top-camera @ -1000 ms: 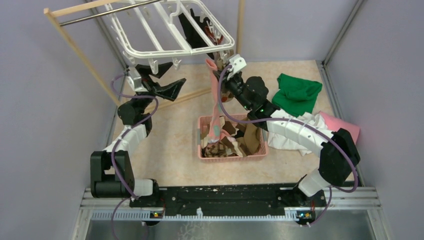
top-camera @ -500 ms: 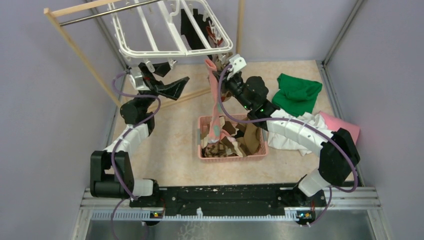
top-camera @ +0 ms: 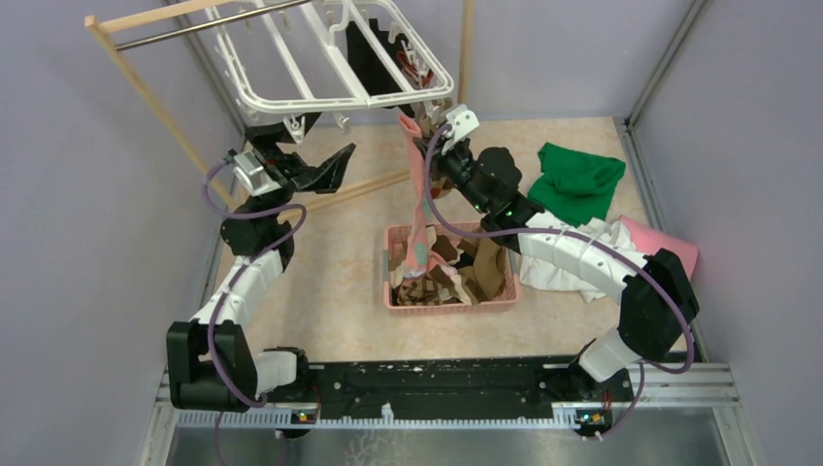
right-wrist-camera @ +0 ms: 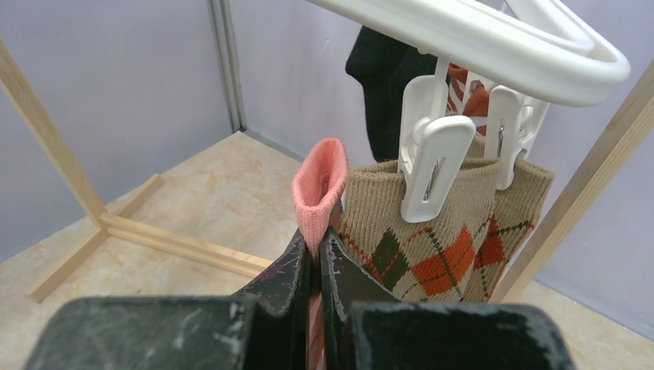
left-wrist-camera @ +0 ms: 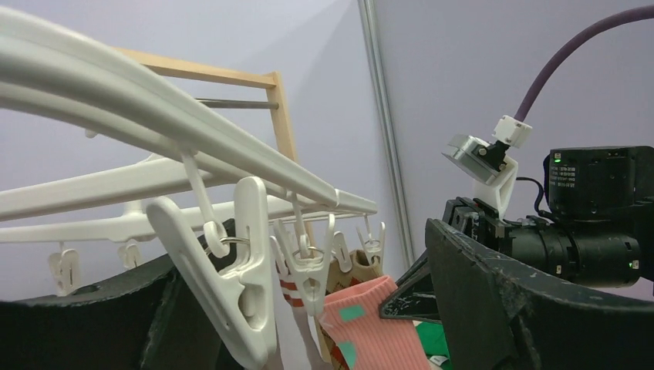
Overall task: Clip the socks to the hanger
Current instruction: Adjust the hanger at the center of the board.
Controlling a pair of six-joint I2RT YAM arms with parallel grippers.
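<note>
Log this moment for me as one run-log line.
left gripper: open, empty, below hanger clips | right gripper: shut on pink sock, held beside clipped argyle socks | basket: loose socks inside

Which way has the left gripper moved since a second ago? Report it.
Yes. The left gripper shifted slightly left, away from the basket.

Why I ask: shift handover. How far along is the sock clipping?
Done: argyle socks and a black sock hang from the hanger. In hand: right gripper shut on a pink sock beside them; left gripper open by an empty clip. Left: more socks in the basket.
</note>
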